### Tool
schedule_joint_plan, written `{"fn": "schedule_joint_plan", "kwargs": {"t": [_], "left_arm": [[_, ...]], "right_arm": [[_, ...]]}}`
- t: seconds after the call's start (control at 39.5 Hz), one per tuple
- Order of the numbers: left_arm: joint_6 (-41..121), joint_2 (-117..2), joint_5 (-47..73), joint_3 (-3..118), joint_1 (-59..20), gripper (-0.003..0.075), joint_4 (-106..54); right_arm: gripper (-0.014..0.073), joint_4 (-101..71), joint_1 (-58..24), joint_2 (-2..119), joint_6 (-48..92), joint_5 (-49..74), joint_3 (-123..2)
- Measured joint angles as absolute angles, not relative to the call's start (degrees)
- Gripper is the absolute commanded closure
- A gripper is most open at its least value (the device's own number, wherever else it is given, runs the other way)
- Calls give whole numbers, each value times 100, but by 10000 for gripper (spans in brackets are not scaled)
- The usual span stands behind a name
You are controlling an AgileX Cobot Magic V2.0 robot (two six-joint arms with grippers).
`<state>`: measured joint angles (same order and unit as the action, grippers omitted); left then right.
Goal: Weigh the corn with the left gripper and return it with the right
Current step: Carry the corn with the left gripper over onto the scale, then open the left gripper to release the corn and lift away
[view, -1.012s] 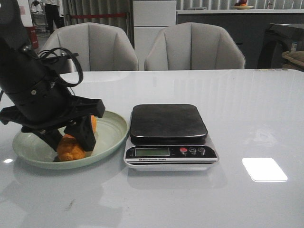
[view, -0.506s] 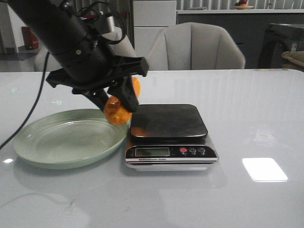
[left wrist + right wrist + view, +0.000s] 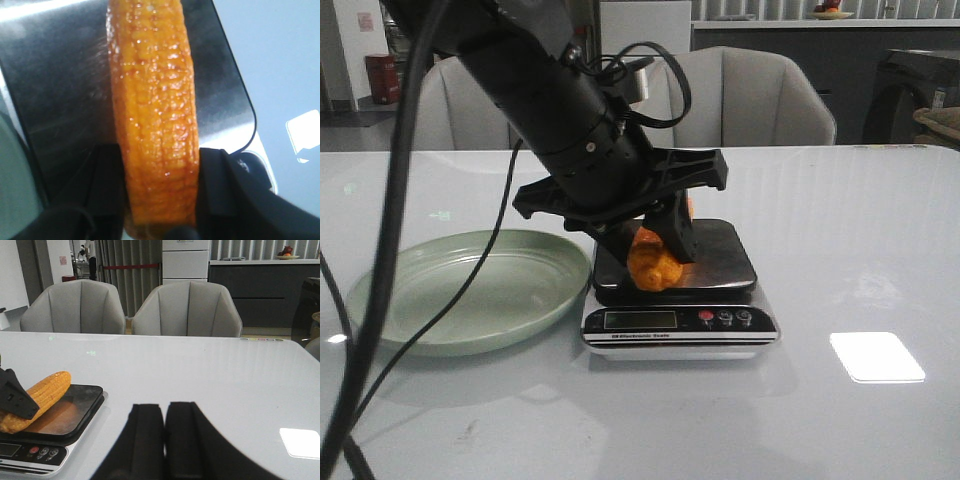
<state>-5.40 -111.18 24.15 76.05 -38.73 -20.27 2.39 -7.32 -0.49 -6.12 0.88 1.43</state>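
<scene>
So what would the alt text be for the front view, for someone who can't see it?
A black robot arm's left gripper holds an orange corn cob just over the dark platform of a kitchen scale on a white table. An empty pale green plate sits left of the scale, with two grey chairs behind.

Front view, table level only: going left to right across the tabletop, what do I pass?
Pale green plate → corn held in the left gripper over the scale's platform → the scale's button row → bright light reflection on the table.
</scene>
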Motion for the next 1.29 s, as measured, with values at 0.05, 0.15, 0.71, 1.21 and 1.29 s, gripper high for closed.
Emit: {"fn": "schedule_joint_plan", "kwargs": {"t": [0.05, 0.15, 0.71, 1.21, 1.29], "left_arm": [[-540, -11131, 2347, 7610, -3870, 259, -2055], [-540, -11144, 2268, 7610, -3870, 178, -2076], [-540, -10396, 2769, 7524, -3768, 178, -1705], [-540, -6846, 2723, 5429, -3768, 178, -874], [-540, -6273, 2723, 5121, -3768, 178, -668]], "right_arm": [[435, 239, -732, -49, -612, 85, 143], [435, 239, -732, -49, -612, 85, 143], [435, 239, -732, -49, -612, 85, 143], [435, 239, -732, -49, -612, 85, 143], [435, 239, -732, -49, -612, 85, 143]]}}
